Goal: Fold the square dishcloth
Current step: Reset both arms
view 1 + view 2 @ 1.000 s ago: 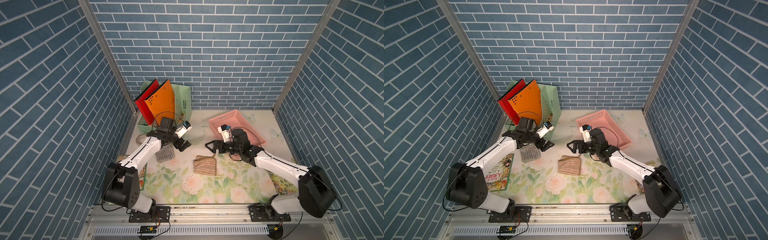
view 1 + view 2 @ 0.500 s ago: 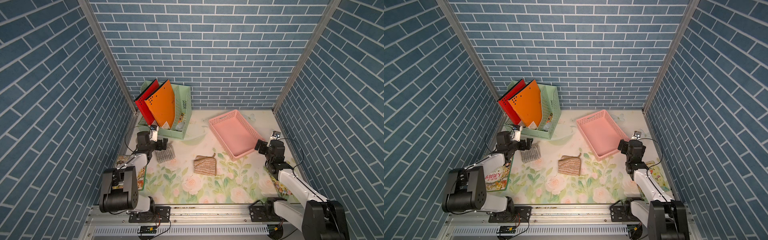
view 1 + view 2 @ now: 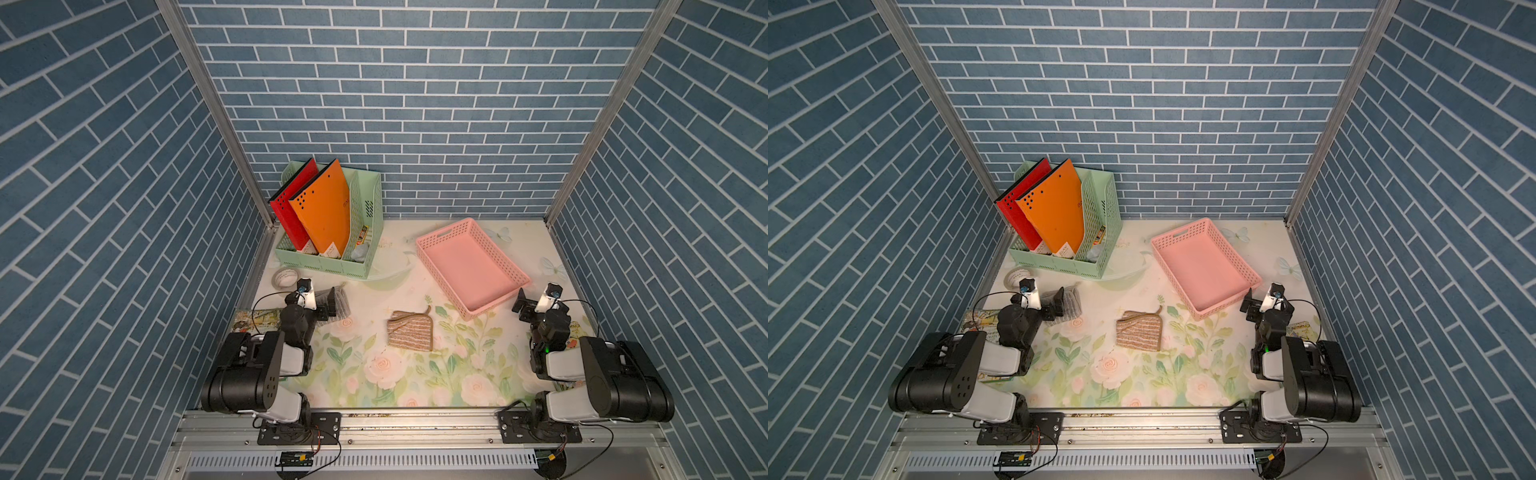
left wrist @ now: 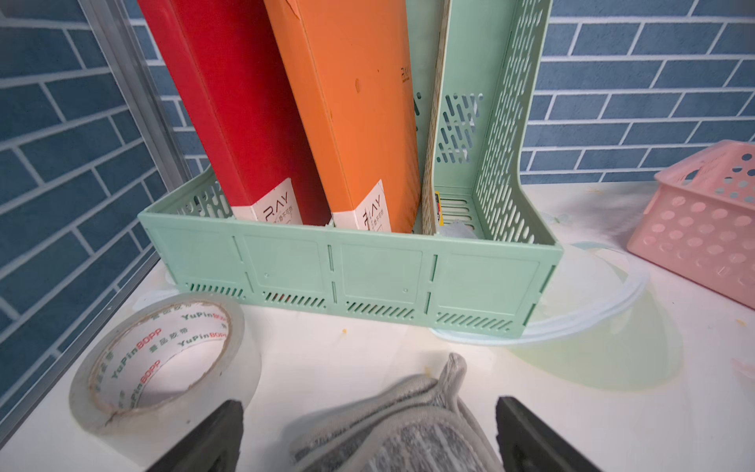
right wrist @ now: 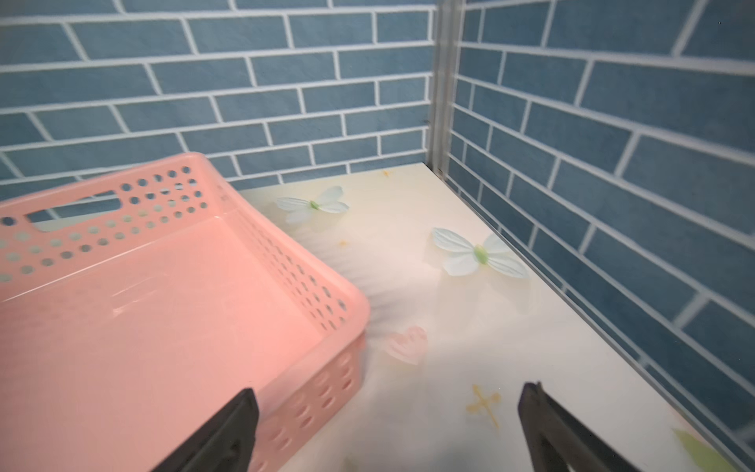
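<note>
Mid-table in both top views, a brown striped dishcloth point(image 3: 410, 330) point(image 3: 1139, 331), lying folded and roughly square, near the pink basket point(image 3: 471, 266) and well apart from both arms. Left fingers point(image 4: 220, 429) spread wide, gripping nothing, with a grey cloth point(image 4: 400, 433) between them in the wrist view, a tape roll point(image 4: 163, 359) beside, the green file rack point(image 4: 367, 269) ahead. Right fingers point(image 5: 233, 425) equally wide and empty, low over the table point(image 5: 470, 306) by the basket's corner.
</note>
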